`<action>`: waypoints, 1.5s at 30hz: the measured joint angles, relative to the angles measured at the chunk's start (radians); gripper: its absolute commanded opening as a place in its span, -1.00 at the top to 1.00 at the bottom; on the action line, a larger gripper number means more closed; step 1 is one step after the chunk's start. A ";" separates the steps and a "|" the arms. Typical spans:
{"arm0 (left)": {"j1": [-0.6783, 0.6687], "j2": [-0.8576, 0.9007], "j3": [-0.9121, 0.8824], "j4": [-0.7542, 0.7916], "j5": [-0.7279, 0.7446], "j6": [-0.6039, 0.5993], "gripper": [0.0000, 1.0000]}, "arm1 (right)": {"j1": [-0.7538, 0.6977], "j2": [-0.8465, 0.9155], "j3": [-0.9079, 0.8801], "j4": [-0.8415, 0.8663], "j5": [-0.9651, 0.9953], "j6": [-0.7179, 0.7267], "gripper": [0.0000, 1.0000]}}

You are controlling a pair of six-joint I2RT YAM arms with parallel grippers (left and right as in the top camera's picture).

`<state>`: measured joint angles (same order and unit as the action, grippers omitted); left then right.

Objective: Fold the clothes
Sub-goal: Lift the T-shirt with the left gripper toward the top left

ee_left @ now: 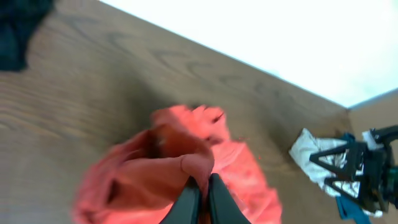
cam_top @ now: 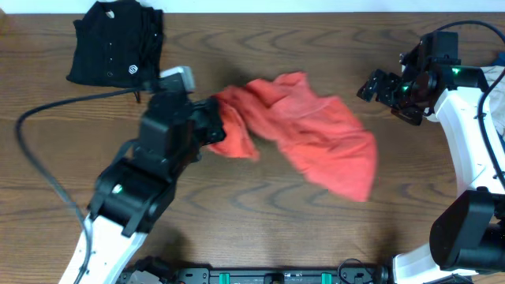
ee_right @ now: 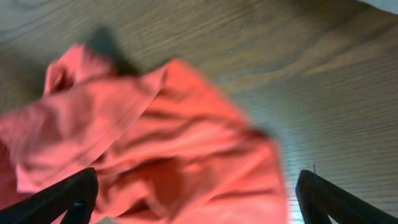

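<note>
The surface (cam_top: pixel 260 229) is dark brown wood with a wavy grain. A red-orange T-shirt (cam_top: pixel 316 134) lies crumpled near its middle and spreads toward 4 o'clock, with its 9 o'clock end held up in my left gripper. At about 10 o'clock, well apart from it, a black buttoned shirt (cam_top: pixel 114 43) lies folded in a squarish shape near the far edge. At 3 o'clock, by the right edge, pale grey and blue pieces (ee_left: pixel 314 155) lie bunched together, mostly hidden in the overhead view.

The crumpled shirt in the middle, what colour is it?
The shirt is red-orange all over. The overhead view shows it best.
</note>
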<state>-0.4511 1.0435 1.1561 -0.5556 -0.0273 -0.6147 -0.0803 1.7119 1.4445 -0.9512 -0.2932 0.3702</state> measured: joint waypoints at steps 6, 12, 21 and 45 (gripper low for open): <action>0.005 -0.047 0.000 -0.001 -0.036 0.020 0.88 | 0.002 0.000 0.000 -0.005 -0.078 -0.001 -0.98; 0.005 -0.046 0.037 0.004 -0.058 0.068 0.88 | 0.024 0.000 0.000 -0.008 -0.124 -0.031 -0.98; 0.005 -0.014 0.364 0.023 -0.067 0.208 0.88 | 0.028 0.000 0.000 -0.002 -0.137 -0.050 -0.98; 0.005 0.217 0.750 -0.027 -0.085 0.336 0.88 | 0.084 -0.168 -0.002 0.020 -0.297 -0.056 -0.99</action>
<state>-0.4465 1.2606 1.9060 -0.5823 -0.1123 -0.2790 0.0040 1.5440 1.4429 -0.9314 -0.5903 0.3145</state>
